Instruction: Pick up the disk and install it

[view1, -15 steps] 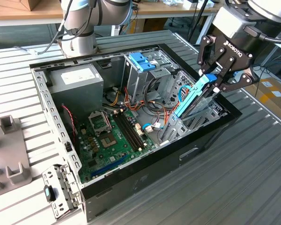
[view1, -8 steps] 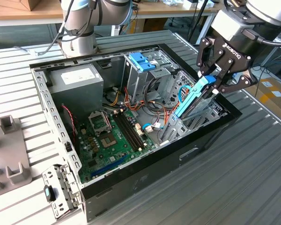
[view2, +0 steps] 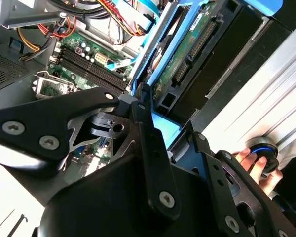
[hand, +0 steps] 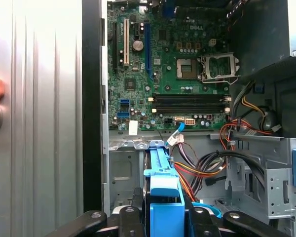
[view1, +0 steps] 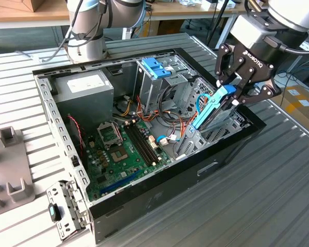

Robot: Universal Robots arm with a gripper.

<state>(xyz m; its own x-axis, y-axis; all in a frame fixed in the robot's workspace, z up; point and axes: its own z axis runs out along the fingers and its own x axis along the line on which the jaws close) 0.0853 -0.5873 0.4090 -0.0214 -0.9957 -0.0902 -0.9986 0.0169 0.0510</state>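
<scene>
A big open computer box (view1: 159, 198) lies flat on a grey metal table (view1: 257, 206) with long ridges. Its open side faces up.

The gripper (view1: 230, 96) hangs over the end of the box at the exterior view's right. It pinches the top end of the disk (view1: 210, 109). The disk is a dark flat block in a bright blue frame. It is tilted. Its top end is up in the gripper, and its low end goes down into the metal slot at that end of the box, close to the box's wall. In the first wrist view the blue frame (hand: 160, 168) runs straight out from the gripper towards the green board (hand: 172, 64). In the second wrist view a black finger (view2: 148, 143) presses on the frame, and one green side of the disk shows.

The green board lies on the floor of the box, in the middle. A grey power block (view1: 85, 87) sits in the box's far corner at the exterior view's left. A tall metal cage with a blue handle (view1: 157, 67) stands by the far wall, beside the disk's slot. Red, yellow and black wires (view1: 144, 110) lie between the cage and the board.

A person's hand (view2: 254, 163) rests on a round knob (view2: 264, 149) with a blue ring, out on the table beside the box. Grey blocks (view1: 10, 175) sit at the table's edge at the exterior view's left. A small metal plate (view1: 62, 211) lies by the box's near corner.
</scene>
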